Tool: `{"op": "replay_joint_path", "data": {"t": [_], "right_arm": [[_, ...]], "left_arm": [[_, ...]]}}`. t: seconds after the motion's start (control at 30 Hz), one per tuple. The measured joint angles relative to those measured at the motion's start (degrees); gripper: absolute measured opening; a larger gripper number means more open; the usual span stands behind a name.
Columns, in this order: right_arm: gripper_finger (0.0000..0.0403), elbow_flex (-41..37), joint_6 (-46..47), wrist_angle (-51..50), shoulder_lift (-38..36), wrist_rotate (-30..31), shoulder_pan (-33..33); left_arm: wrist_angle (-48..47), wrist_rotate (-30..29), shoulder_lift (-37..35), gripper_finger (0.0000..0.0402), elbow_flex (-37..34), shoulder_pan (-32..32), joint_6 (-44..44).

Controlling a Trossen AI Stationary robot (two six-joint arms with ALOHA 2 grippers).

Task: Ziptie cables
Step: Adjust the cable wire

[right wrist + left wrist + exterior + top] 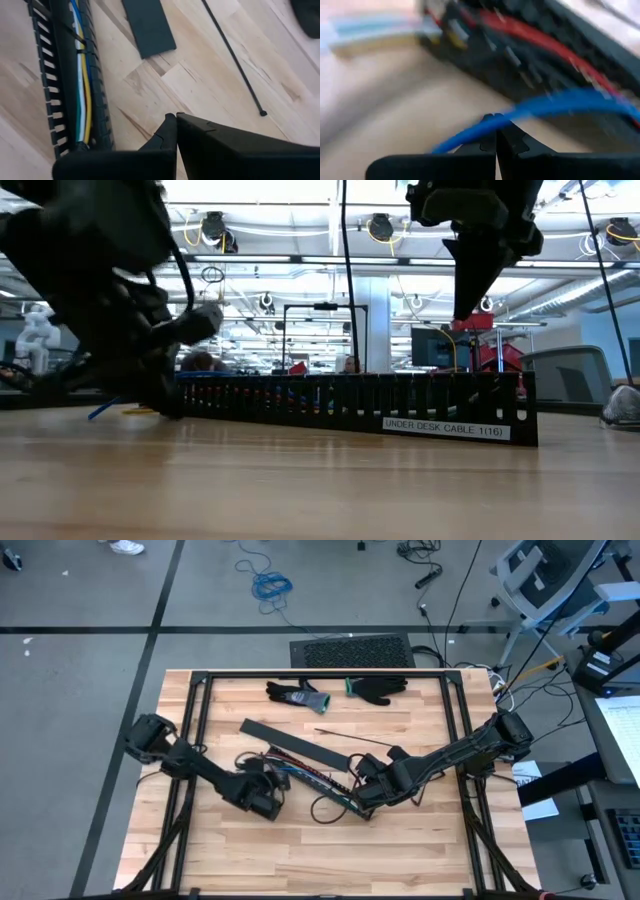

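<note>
I've got the cables [81, 85], a small bundle of thin flexible wires in white, blue and yellow here and red in the left wrist view, lying inside the long black slotted plastic duct [318, 783] near the middle of the light wooden table [330, 850]. In the high view the duct and the wires in it run diagonally, from the left gripper [262, 792] down toward the right gripper [358, 802], so the bundle's long axis follows the duct. I judge the wires light, soft and floppy, a bit slick, not fragile; they'll sag and spring apart, so best pinch them as a bunch where they sit packed together in the channel, not at a loose end. One blue wire [555, 102] loops out of the duct, crossing right at the tips of the left gripper, which is closed; can't tell if the strand is actually pinched or just passing by. Right gripper is closed too, holding nothing, hovering just beside the duct's near end. A thin black zip tie [235, 57] lies flat on the table apart from the duct, stiff-ish and slippery I'd guess, hard to lift off flat wood. A flat black cover strip [295, 743] sits beside the duct, and a pair of dark work gloves [335, 690] lies at the far edge.
</note>
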Motion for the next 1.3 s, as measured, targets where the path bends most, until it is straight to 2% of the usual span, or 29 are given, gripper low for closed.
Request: {"op": "replay_joint_path", "data": {"t": [0.13, 0.23, 0.37, 0.53, 0.83, 0.97, 1.13, 1.3], "right_arm": [[0.0000, 0.00, 0.71, 0.55, -0.01, -0.02, 0.00], [0.0000, 0.00, 0.90, 0.72, -0.01, 0.03, 0.35], [0.0000, 0.00, 1.42, 1.00, -0.01, 1.13, 0.76], [0.0000, 0.00, 2.61, 1.15, -0.01, 1.64, 0.76], [0.0000, 0.00, 5.44, 1.13, -0.01, 1.39, 2.21], [0.0000, 0.00, 7.78, 0.94, -0.01, 1.40, 3.30], [0.0000, 0.00, 11.26, 0.89, -0.01, 1.44, 5.02], [0.0000, 0.00, 14.37, 0.93, -0.01, 1.38, 7.05]], "left_arm": [[-8.78, -1.63, -2.10, 0.0000, -0.03, 0.22, -7.38], [-13.74, -1.69, -4.58, 0.0000, -0.03, 0.26, -7.75], [-19.10, -4.19, -9.37, 0.0000, 0.31, 0.22, -7.34], [-24.50, -6.97, -13.57, 0.0000, 0.63, 1.99, -0.57], [-20.49, -6.90, -12.08, 0.0000, -0.15, 8.06, 16.34], [-16.50, -4.03, -10.11, 0.0000, -2.62, 9.64, 23.48], [-14.20, 2.53, -8.48, 0.0000, -7.71, 10.80, 25.05], [-13.40, 2.14, -8.63, 0.0000, -10.89, 10.88, 25.98]]}}
